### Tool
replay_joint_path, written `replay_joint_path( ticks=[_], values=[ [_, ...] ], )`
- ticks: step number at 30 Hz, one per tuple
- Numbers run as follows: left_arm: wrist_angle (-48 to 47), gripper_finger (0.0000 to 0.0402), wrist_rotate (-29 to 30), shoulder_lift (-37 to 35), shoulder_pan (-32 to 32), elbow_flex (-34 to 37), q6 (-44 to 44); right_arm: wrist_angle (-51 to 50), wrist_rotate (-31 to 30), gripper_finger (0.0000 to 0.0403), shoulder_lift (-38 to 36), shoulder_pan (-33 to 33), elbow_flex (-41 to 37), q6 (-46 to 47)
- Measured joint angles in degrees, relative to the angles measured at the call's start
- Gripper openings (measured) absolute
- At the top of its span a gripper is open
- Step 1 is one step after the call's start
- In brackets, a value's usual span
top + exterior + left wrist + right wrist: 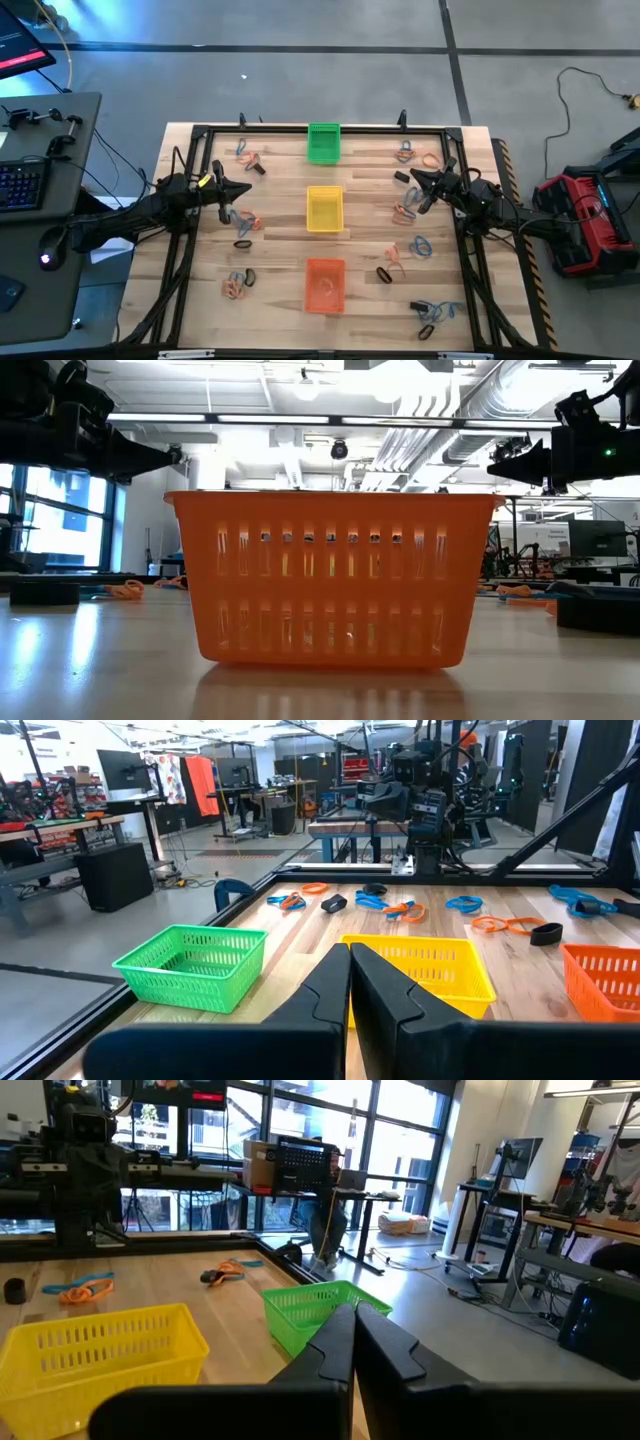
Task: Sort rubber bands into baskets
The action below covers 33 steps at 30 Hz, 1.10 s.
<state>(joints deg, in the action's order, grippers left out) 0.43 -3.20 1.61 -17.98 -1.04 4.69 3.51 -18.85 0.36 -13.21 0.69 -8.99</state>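
Three baskets stand in a row down the table's middle: green (323, 142) at the far end, yellow (324, 208) in the middle, orange (325, 284) nearest. Black, orange and blue rubber bands lie in small clusters on both sides, such as the left cluster (243, 222) and the right cluster (405, 212). My left gripper (247, 189) hovers shut and empty above the left side, pointing toward the yellow basket (425, 965). My right gripper (412, 176) hovers shut and empty above the right side; its wrist view shows the green basket (315, 1308) ahead.
A black metal frame (300, 129) runs round the wooden table. More bands lie at the far left (248, 158), far right (415, 155), near left (240, 283) and near right (432, 312). A desk with a keyboard (20, 185) stands off the left side.
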Motion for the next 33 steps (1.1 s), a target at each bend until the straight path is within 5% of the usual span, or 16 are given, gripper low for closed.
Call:
replay_joint_path(
  ticks=[15,33],
  values=[
    [0.0,0.0003,0.0,0.02,0.02,-0.02,-0.02,11.91,8.0,0.0,1.35,0.68,0.0,7.32],
    [0.01,0.0003,-0.02,0.0,0.02,-0.02,0.0,0.32,12.09,0.0,28.86,6.64,13.28,9.79]
  ],
)
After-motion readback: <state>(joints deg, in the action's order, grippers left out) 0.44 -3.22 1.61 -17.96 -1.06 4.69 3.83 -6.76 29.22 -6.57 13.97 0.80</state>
